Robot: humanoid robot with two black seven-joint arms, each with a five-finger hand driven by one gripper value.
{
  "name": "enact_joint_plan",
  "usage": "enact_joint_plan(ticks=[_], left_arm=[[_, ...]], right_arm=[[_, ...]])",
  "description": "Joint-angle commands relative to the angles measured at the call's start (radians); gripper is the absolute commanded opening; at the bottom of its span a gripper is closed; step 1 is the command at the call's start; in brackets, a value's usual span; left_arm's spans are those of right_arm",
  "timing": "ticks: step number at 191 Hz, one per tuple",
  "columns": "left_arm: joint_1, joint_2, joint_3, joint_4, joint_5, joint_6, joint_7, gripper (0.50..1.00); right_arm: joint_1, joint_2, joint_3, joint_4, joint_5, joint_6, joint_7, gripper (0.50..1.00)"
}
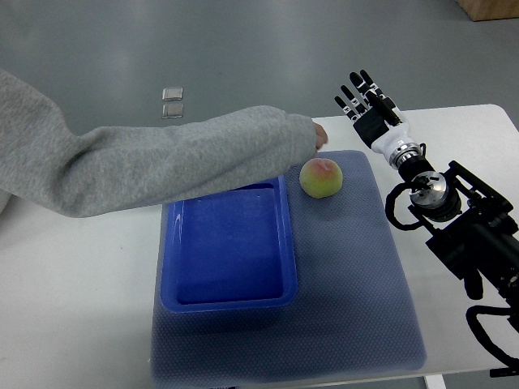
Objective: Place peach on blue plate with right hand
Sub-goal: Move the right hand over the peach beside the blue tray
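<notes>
- Near the middle of the white desk (pixel 73 267) lies a blue-grey textured mat (pixel 357 275), and the peach (pixel 320 177) sits on it at about 1 o'clock from the mat's centre.
- The peach is yellow-green with a pink blush on top; it rests on the mat itself, just beside the upper right corner of the blue plate (pixel 229 247), at 3 o'clock from that corner and outside the rim.
- The blue plate is a shallow rectangular tray covering the left half of the mat; its basin holds nothing.
- The right hand (pixel 366 104) hovers at 1 o'clock from the peach, near the desk's far edge and apart from the fruit. Its black-and-white fingers are stretched out and slightly spread, pointing toward 11 o'clock, grasping nothing.
- The right arm's dark joints and cabling run from the wrist down toward 5 o'clock, to the picture's right edge.
- A person's arm in a grey sleeve (pixel 154 166) reaches in from 9 o'clock, crossing above the plate's far rim. The fingertips (pixel 320 134) show just past the cuff, at 12 o'clock from the peach and close to it.
- On the grey floor beyond the desk, at 11 o'clock, lie two small pale squares (pixel 172 102), one behind the other.
</notes>
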Motion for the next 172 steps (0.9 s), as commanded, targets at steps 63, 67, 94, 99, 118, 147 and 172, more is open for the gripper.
enact_joint_plan(ticks=[63,67,94,99,118,147,172], left_arm=[[-0.007,0.000,0.001,-0.001,0.000,-0.001,0.004,1.000],[-0.007,0.000,0.001,-0.001,0.000,-0.001,0.004,1.000],[-0.009,0.000,0.001,-0.005,0.002,-0.003,0.004,1.000],[-0.009,0.000,0.001,-0.006,0.002,-0.003,0.004,1.000],[-0.009,0.000,0.001,-0.012,0.002,-0.004,0.004,1.000],[-0.009,0.000,0.003,-0.023,0.002,-0.004,0.004,1.000],[-0.010,0.000,0.001,-0.023,0.002,-0.004,0.004,1.000]], right_arm=[[0.015,-0.009,-0.027,0.009,-0.038,0.012,-0.002,0.932],[0.020,-0.015,-0.037,0.009,-0.052,0.017,-0.002,0.930],[0.103,-0.035,-0.132,0.009,-0.263,0.043,-0.008,0.930],[0.130,-0.058,-0.167,0.009,-0.341,0.048,-0.008,0.930],[0.216,-0.143,-0.311,0.011,-0.608,0.077,-0.009,0.930],[0.353,-0.193,-0.560,0.046,-0.970,0.095,-0.009,0.930],[0.557,-0.278,-0.862,0.118,-1.217,0.158,-0.011,0.930]])
